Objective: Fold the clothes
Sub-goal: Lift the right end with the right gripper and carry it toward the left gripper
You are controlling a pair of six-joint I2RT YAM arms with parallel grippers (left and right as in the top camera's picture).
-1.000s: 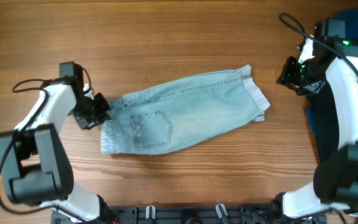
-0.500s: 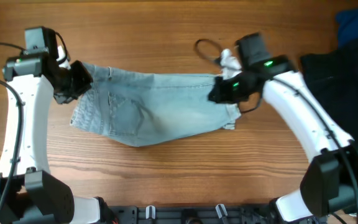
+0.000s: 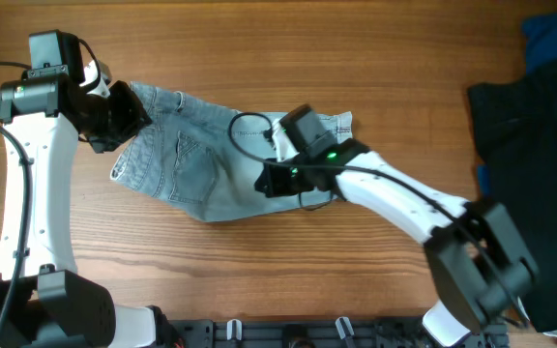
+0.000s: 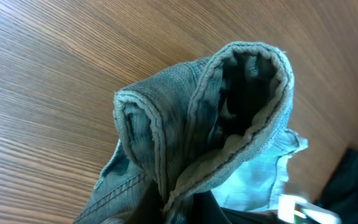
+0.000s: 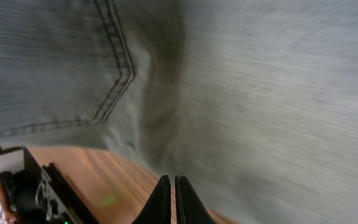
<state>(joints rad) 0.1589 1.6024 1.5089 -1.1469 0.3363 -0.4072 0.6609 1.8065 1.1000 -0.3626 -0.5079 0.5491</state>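
At the middle of the bench (image 3: 375,58), moves the right tool (image 3: 267,180), shut and empty, leftward above the denim shorts (image 3: 196,169); judges so from the bare tips in the right wrist view. At the far left, clamps the left tool (image 3: 119,118) on the bunched waistband (image 4: 157,140), held up off the wood. Finds the shorts spread between the two tools, long axis roughly left to right, waistband to the left, leg hem (image 3: 341,123) to the right, beyond the right tool. Puts the right tool nearer the leg end and the left nearer the waist, with the empty right tool going leftward along that axis and the leg hem staying where it is. Leaves the black garment (image 3: 530,155) and blue cloth (image 3: 554,34) well apart at the right edge.
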